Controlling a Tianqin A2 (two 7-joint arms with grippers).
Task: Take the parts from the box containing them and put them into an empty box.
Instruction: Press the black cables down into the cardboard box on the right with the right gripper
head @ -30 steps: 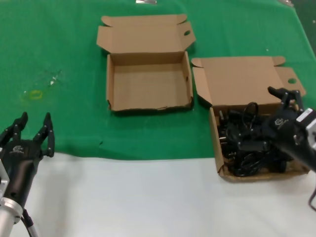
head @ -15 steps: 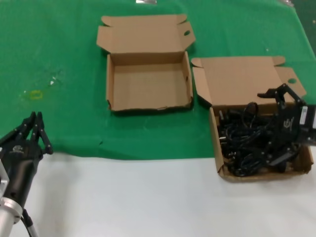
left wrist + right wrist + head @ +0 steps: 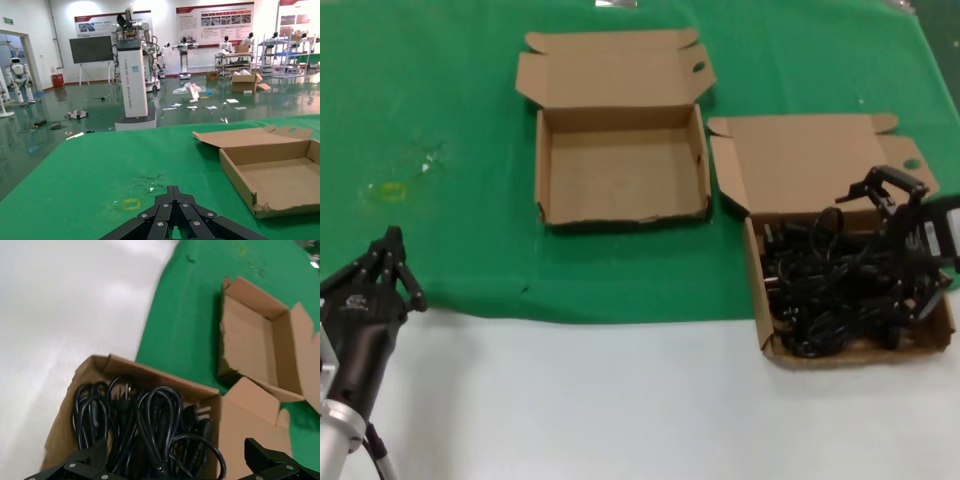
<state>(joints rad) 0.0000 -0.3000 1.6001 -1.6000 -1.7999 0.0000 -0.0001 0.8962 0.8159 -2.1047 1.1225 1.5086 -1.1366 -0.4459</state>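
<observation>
The box containing the parts (image 3: pixel 767 330) stands at the right, full of tangled black cords (image 3: pixel 825 285). The empty box (image 3: pixel 620 165) lies open at the middle back, lid flap folded back. My right gripper (image 3: pixel 892 243) is open wide just over the cords at the right side of their box. In the right wrist view its fingers (image 3: pixel 67 470) straddle the cord loops (image 3: pixel 150 425), with nothing held between them. My left gripper (image 3: pixel 388 262) is shut and empty at the front left, by the mat's edge, far from both boxes. It also shows in the left wrist view (image 3: pixel 173 190).
A green mat (image 3: pixel 440 100) covers the back of the table, and bare white tabletop (image 3: pixel 580 400) runs along the front. A small yellow mark (image 3: pixel 390 191) lies on the mat at the left. The empty box's near wall (image 3: pixel 240 175) shows in the left wrist view.
My left gripper has gone from open to shut and stayed in place. My right gripper has turned and moved in over the cords, its fingers spread wide.
</observation>
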